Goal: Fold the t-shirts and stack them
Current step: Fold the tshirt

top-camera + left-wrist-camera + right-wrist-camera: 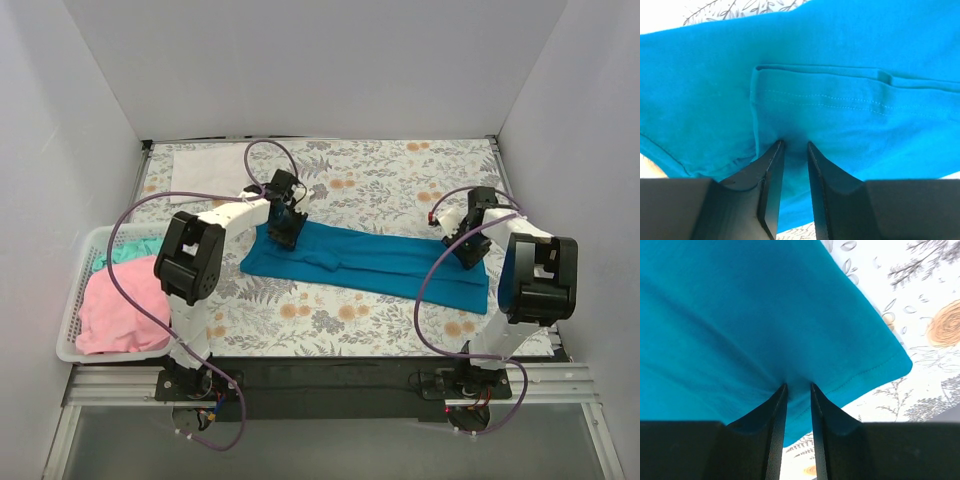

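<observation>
Shirt position: the teal t-shirt (370, 262) lies flat on the patterned table (400, 170) as a long band running left to right between the two arms.
Shirt handling: we judge it light, limp and non-slippery. It will sag and crease wherever it is unsupported, so we need two holds far apart, at the ends of one edge.
Where to grip: we judge the stitched hems and doubled layers best, since a thicker bite should slip less than a single layer.
Left jaws: the left gripper (792, 145) has its jaws drawn to a narrow slit. Teal cloth lies beneath the tips just below a folded, stitched flap, so we don't read this as a pinch on the shirt's left end.
Right jaws: the right gripper (797, 386) is nearly as narrow. Cloth lies loose beneath its tips just inside the hemmed corner at the right end, so we don't read this as a pinch either.
Other shirts: the white t-shirt (205, 172) lies at the far left of the table. The pink t-shirt (120, 310) and mint t-shirt (125, 250) sit in the basket (70, 330).
</observation>
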`<act>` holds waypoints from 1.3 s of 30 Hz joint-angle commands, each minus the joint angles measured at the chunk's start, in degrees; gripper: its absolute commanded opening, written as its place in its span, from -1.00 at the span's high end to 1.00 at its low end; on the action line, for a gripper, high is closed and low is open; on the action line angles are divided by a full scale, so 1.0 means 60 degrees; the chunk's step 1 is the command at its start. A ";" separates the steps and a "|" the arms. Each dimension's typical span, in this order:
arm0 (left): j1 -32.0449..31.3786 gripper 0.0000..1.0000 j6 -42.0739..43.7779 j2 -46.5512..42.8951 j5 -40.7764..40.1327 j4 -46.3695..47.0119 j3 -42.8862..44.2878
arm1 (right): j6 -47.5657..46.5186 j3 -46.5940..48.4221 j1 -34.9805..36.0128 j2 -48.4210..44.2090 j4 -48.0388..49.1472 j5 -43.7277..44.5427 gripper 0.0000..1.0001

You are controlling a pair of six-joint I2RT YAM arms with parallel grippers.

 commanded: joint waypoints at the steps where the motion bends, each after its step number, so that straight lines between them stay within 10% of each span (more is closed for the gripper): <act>1: 0.0216 0.49 0.0498 -0.0536 0.1191 0.0044 0.0081 | -0.0445 -0.0128 -0.0211 -0.0116 -0.1008 -0.0148 0.35; 21: 0.1124 0.06 0.4730 0.0268 0.2776 -0.0089 0.2543 | -0.2290 0.3258 -0.0987 0.1098 -0.1859 -0.1601 -0.26; 39: 0.1754 0.11 0.6358 0.1468 0.3084 -0.0468 0.2937 | -0.2906 0.3478 -0.1090 0.2270 -0.1874 -0.1454 0.08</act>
